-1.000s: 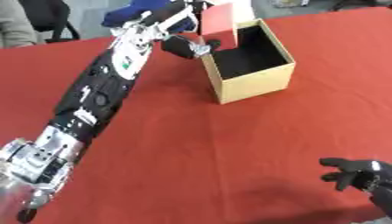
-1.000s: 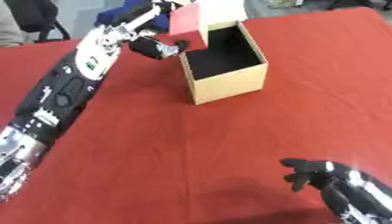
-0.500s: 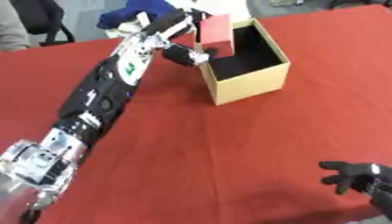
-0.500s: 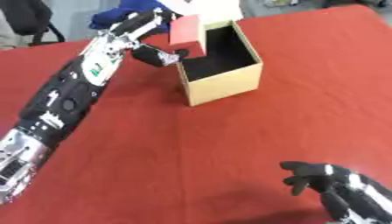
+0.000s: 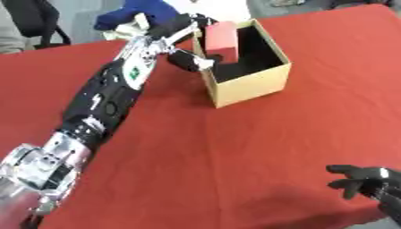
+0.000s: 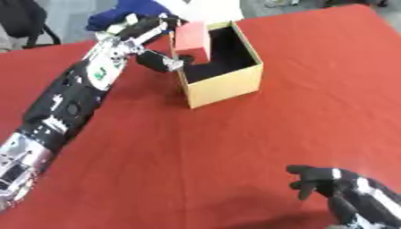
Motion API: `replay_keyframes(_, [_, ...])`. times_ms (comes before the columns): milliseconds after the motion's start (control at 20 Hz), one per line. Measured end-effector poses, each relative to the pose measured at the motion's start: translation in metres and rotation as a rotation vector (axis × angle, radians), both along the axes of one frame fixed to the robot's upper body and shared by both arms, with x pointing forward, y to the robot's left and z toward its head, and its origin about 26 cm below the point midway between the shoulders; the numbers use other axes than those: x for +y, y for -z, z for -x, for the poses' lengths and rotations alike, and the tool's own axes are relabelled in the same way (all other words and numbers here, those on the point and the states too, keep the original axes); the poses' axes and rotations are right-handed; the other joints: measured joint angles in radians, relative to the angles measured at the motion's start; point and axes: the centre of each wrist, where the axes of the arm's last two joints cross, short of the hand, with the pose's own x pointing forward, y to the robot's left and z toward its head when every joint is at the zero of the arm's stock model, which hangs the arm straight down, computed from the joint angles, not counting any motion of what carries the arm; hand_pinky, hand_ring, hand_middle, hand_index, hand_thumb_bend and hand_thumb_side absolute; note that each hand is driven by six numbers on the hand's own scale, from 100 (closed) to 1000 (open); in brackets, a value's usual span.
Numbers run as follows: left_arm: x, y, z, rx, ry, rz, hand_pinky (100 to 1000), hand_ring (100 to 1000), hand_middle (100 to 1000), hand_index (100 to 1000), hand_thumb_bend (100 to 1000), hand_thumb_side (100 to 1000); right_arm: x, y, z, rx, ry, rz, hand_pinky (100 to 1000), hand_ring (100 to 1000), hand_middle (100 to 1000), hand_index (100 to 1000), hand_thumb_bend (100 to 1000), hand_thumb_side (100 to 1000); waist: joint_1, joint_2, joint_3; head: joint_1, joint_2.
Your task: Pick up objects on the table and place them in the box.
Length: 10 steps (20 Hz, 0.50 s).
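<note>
Red-covered table (image 5: 235, 152) w/ open cardboard box (image 5: 249, 85) standing directly on it toward far side, black inside. Blue item (image 6: 129, 10) sits at table's far edge, beyond box; can't tell what.

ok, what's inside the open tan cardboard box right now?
The tan cardboard box has a dark interior. A pink rectangular block, held by the left hand, sits at its far-left corner, lower part inside. The floor under the block is hidden; nothing else shows.
</note>
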Motion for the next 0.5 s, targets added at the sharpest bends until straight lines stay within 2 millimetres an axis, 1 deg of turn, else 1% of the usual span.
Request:
replay_keyframes(50, [-0.0003,0.0002,0.0,-0.002,0.002,-0.001,1000,739,744,859,295,540,0.0,0.0,0.0,0.0,0.0,0.0,849,948,586,824,100,555,0.0,-0.002,0.0,0.0,-0.002])
replay_keyframes(100, [-0.0007,0.0004,0.0,-0.003,0.004,-0.002,1000,754,767,870,304,574,0.0,0.0,0.0,0.0,0.0,0.0,849,947,586,824,100,554,0.0,-0.004,0.0,0.0,-0.004])
replay_keyframes(250, [-0.0008,0.0007,0.0,-0.008,0.008,0.001,1000,765,785,882,335,626,0.0,0.0,0.0,0.0,0.0,-0.001,849,947,586,824,100,555,0.0,-0.009,0.003,0.0,-0.007])
replay_keyframes(300, [-0.0009,0.0007,0.0,-0.011,0.009,0.002,1000,771,793,888,357,657,0.0,0.0001,0.0001,0.001,0.0,-0.001,849,947,586,824,100,554,0.0,-0.012,0.003,0.0,-0.007])
replay_keyframes(400, [-0.0022,0.0015,0.0,-0.013,0.014,0.003,1000,785,809,898,383,687,0.0,0.0002,0.0001,0.001,0.0,-0.001,849,947,586,824,100,554,0.0,-0.015,0.006,0.0,-0.007])
replay_keyframes(500, [-0.003,0.0032,0.0001,-0.012,0.017,0.003,1000,791,816,902,394,690,0.0,0.0002,0.0001,0.001,-0.001,-0.001,849,947,586,824,100,554,-0.001,-0.015,0.011,0.0,-0.007])
